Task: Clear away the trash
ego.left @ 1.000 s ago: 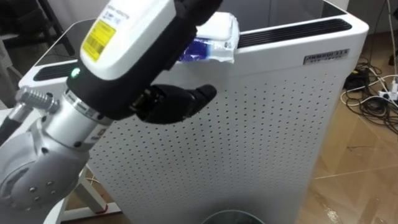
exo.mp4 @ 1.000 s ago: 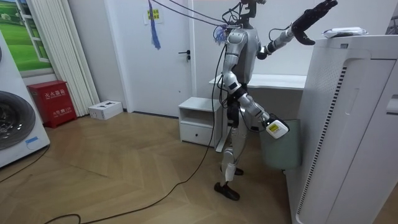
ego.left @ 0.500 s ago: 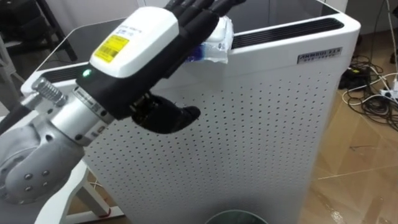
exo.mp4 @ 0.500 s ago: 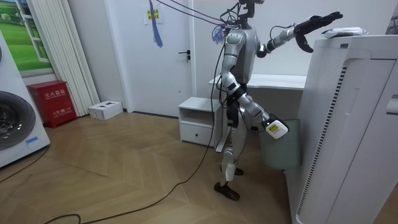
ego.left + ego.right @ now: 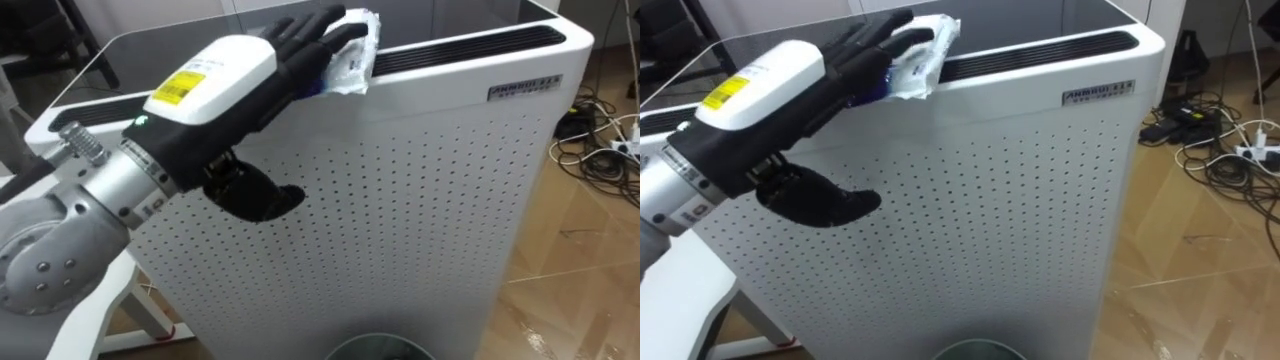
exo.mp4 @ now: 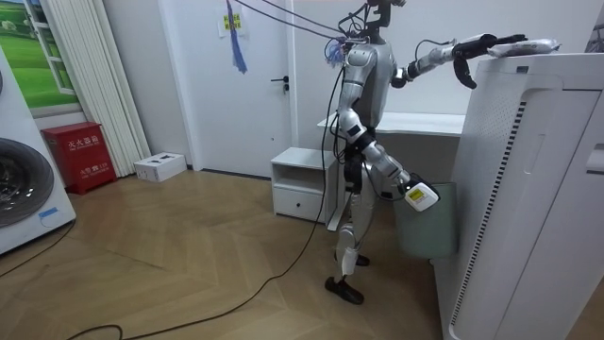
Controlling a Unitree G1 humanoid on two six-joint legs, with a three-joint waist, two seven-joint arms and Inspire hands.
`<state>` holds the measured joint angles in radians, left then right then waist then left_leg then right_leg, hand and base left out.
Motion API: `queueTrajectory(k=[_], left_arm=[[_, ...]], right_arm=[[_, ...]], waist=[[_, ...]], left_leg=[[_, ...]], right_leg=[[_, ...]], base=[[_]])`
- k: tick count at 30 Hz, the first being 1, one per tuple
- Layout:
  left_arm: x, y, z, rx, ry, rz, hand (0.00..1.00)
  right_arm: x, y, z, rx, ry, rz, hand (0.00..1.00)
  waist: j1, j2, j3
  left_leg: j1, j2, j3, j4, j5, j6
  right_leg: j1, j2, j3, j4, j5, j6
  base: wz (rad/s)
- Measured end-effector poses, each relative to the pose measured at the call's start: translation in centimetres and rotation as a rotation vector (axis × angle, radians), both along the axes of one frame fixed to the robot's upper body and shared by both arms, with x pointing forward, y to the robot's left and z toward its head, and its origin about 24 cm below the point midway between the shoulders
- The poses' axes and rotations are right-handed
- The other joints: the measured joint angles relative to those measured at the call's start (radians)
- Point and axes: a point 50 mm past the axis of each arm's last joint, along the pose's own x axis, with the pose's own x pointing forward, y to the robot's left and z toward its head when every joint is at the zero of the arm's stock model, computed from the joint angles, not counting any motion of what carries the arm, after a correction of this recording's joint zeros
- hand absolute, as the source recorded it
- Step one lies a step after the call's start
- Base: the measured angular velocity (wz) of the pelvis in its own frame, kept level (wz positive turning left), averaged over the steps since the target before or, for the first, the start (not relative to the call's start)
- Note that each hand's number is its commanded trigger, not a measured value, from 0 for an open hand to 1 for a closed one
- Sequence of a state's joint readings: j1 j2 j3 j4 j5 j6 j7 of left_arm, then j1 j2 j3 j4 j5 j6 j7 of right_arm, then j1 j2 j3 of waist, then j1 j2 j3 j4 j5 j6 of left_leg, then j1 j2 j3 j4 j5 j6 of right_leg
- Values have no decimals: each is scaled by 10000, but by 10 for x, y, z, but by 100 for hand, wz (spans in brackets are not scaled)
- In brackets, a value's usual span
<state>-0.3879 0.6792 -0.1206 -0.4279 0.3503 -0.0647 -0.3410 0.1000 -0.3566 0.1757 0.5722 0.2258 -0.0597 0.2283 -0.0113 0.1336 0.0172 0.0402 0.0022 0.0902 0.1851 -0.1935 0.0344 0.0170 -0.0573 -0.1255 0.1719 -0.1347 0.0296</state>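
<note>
Reaching in from the scene's left, the left hand lies across the near top edge of a tall white perforated appliance. Its fingers are nearly straight and laid flat over the garbage, a crumpled white-and-blue wrapper. The thumb hangs well apart below, in front of the perforated face. Nothing is pinched or enclosed, so the hand is spread and merely covers the wrapper's left part, while the right part juts out past the fingertips. The wrapper sits on the top at its near edge, across the middle of the long vent slot. A flat hand probably serves to pin so light a thing against the hard top before the fingers curl. With the thumb below the lip, a pinch across the edge looks ready. The edge is also the hazard, since a sideways push could slide the wrapper off the front. Directly below, held up by the right hand in front of the appliance, shows the dark round rim of a bin. Far of the wrapper the glossy top is bare, leaving room to draw the hand back. To the right, cables lie on the floor, well apart from the work. In the room view the robot stands upright close beside the appliance, and its right hand hangs low at its side; how far that hand is open cannot be told.
</note>
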Motion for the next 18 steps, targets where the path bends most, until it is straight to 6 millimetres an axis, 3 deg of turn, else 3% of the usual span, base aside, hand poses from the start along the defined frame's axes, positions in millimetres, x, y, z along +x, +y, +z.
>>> queueTrajectory(k=[1, 2, 6, 12, 18], left_arm=[[0, 1, 1, 115, 9, 22, 96], [0, 1, 1, 150, 17, 31, 100], [0, 1, 3, 208, 31, 4, 100], [3, 10, 25, -80, -748, 431, 100], [3, 14, 33, -313, -1109, 664, 100]], right_arm=[[0, 0, 0, -12, 32, -6, 100], [0, -1, 0, -19, 53, -10, 100], [-1, -1, -1, -28, 115, -31, 100], [-2, -1, -2, -40, 256, -66, 100], [-3, -1, -3, -5, 318, -61, 100]], waist=[[15, 6, -4], [25, 10, -7], [71, 34, -24], [34, 124, -84], [-61, 91, -58]], left_leg=[[1, 0, 4, 2, 0, 0], [3, 0, 11, 2, 0, 0], [17, 1, 14, 2, 0, 0], [130, 3, 15, 2, 0, 0], [192, 11, 15, 0, 0, 0]], right_leg=[[2, 1, 6, -1, 0, 0], [4, 0, 10, -2, 0, 0], [32, 3, 15, 5, 1, -2], [151, -1, 5, 7, 1, -1], [195, 4, -7, 23, 0, -2]], base=[[0], [0], [0], [0], [0]])
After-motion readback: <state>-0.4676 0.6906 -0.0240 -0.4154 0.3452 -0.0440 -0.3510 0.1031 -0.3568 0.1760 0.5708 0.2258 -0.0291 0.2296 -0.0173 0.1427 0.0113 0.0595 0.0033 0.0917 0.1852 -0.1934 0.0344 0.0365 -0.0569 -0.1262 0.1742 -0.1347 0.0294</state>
